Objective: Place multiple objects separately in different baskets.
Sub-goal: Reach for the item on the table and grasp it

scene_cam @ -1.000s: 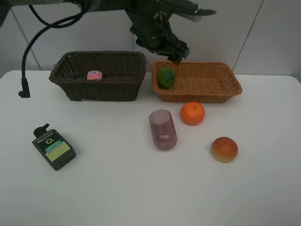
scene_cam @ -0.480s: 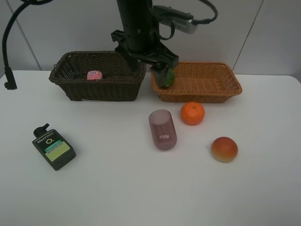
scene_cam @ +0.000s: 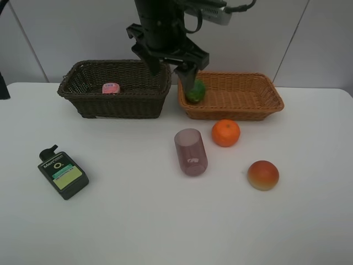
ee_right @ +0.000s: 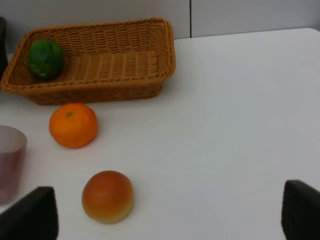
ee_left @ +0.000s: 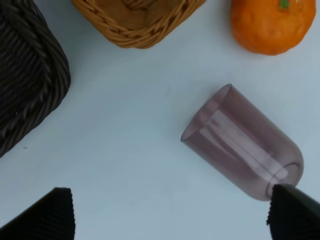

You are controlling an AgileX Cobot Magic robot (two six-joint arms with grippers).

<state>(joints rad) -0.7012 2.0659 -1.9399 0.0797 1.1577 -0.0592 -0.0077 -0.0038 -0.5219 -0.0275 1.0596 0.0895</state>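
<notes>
My left gripper (scene_cam: 171, 65) hangs open and empty above the gap between the dark brown basket (scene_cam: 116, 106) and the light tan basket (scene_cam: 237, 110). A pink bottle (scene_cam: 111, 88) lies in the dark one, a green fruit (scene_cam: 195, 91) in the tan one. On the table lie a purple cup (scene_cam: 191, 152) on its side, an orange (scene_cam: 225, 133), a red-orange fruit (scene_cam: 263, 175) and a black green-labelled bottle (scene_cam: 63, 174). The left wrist view looks down on the cup (ee_left: 245, 145) and orange (ee_left: 272, 22). My right gripper (ee_right: 165, 215) is open, with the red-orange fruit (ee_right: 107, 196) ahead of it.
A white wall stands close behind both baskets. A black cable end (scene_cam: 3, 88) shows at the far left edge. The table's right edge runs past the tan basket (ee_right: 100, 90).
The left arm has swung from above the tan basket's near-left corner to above the gap between the baskets. The black cable has slid off to the left. Objects have not moved.
</notes>
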